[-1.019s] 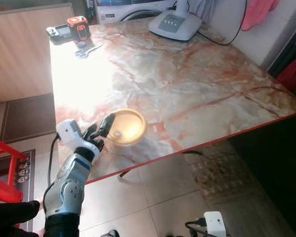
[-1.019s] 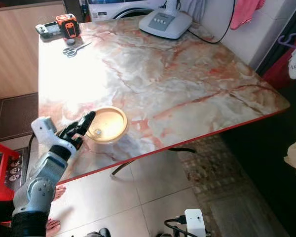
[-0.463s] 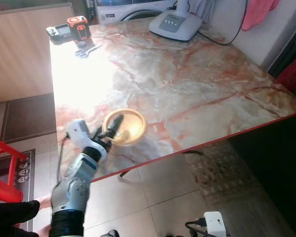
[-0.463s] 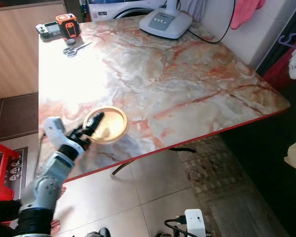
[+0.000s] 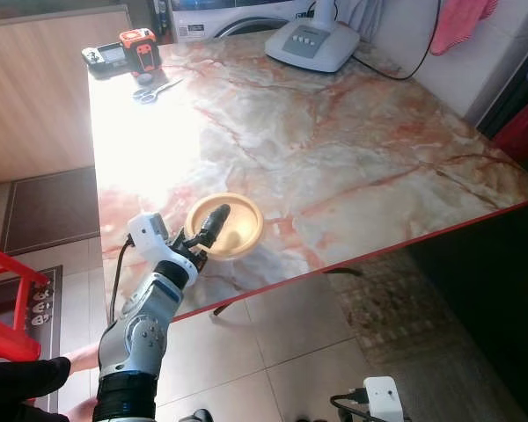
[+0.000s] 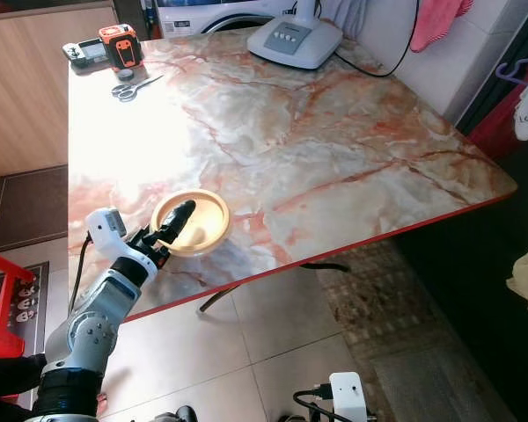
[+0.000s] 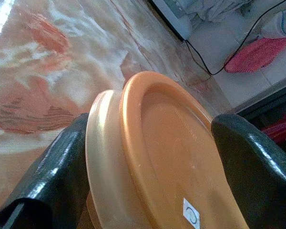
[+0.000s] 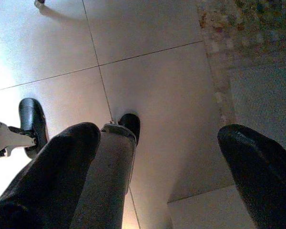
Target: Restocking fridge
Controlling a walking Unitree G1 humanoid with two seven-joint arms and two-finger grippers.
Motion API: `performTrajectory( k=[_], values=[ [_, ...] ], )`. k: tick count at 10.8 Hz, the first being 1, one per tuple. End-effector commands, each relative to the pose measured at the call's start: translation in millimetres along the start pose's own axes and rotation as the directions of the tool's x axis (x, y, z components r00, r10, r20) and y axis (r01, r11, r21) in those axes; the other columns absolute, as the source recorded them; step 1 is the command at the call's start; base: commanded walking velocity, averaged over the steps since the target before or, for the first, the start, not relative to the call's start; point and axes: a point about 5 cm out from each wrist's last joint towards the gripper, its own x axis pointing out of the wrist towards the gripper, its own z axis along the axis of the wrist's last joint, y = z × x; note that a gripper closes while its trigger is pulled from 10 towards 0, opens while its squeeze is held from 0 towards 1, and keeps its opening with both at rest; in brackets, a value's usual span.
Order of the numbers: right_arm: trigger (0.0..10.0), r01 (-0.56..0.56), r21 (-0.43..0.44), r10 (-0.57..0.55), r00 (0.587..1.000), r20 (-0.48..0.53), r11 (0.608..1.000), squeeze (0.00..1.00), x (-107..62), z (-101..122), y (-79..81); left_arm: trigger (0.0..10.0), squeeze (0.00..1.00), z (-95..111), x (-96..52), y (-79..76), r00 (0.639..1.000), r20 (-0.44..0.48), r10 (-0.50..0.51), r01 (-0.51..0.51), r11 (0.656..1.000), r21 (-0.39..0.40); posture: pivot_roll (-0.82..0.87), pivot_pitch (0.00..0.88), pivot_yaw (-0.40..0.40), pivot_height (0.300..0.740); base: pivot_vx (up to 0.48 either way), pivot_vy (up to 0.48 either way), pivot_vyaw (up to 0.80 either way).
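The left arm (image 5: pixel 141 330) is silver with grey joints, a white wrist box (image 5: pixel 146 234), a black cable (image 5: pixel 116 272) and glossy black fingers (image 7: pixel 52 167).

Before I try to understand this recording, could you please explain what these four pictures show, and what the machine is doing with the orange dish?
This is a walking humanoid robot. Two pictures come from cameras in its head, looking down at a marble table. The other two come from a small camera on each wrist, looking along that arm's two black fingers.

The left gripper reaches to the orange bowl near the table's front edge. In the left wrist view one finger lies outside the rim and the other over the inside, so the bowl sits between them; I cannot see whether they press it yet.

At the far side lie scissors, an orange and black tool and a white appliance.

The right gripper hangs open, pointing at the tiled floor.
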Motion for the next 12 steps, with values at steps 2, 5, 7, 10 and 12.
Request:
performTrajectory(
  k=[2, 5, 7, 10, 12],
  values=[
    [10.0, 0.006, 0.004, -0.006, 1.000, -0.022, 1.000, 0.00, -2.0, -7.6, -1.4, 5.7, 0.00, -7.7, 0.3, 0.3, 1.000, -0.030, -0.002, 0.001, 1.000, -0.014, -0.11, 0.166, -0.044, 0.740, 0.000, 0.000, 0.00],
    [10.0, 0.006, 0.005, -0.005, 1.000, -0.021, 1.000, 0.00, -1.9, -7.4, -1.3, 10.0, 0.00, -10.7, 0.2, 1.1, 0.999, -0.040, 0.005, -0.005, 1.000, -0.007, -0.11, 0.168, -0.045, 0.740, 0.000, 0.000, 0.00],
    [10.0, 0.007, 0.005, -0.006, 1.000, -0.022, 1.000, 0.00, -2.0, -7.6, -1.5, 1.1, 0.00, -9.0, 1.3, 0.7, 1.000, -0.025, 0.010, -0.010, 1.000, -0.009, -0.11, 0.169, -0.046, 0.740, 0.000, 0.000, 0.00],
    [10.0, 0.005, 0.004, -0.005, 1.000, -0.021, 1.000, 0.00, -1.9, -7.3, -1.5, 0.0, 0.00, -7.4, 1.9, 1.1, 1.000, -0.015, 0.013, -0.013, 1.000, -0.007, -0.11, 0.172, -0.047, 0.740, 0.000, 0.000, 0.00],
    [10.0, 0.006, 0.003, -0.006, 1.000, -0.021, 1.000, 0.00, -1.9, -7.1, -1.5, 0.0, 0.00, -6.3, 2.2, 1.1, 1.000, -0.005, 0.015, -0.015, 1.000, -0.005, -0.11, 0.172, -0.047, 0.740, 0.000, 0.000, 0.00]
  ],
)
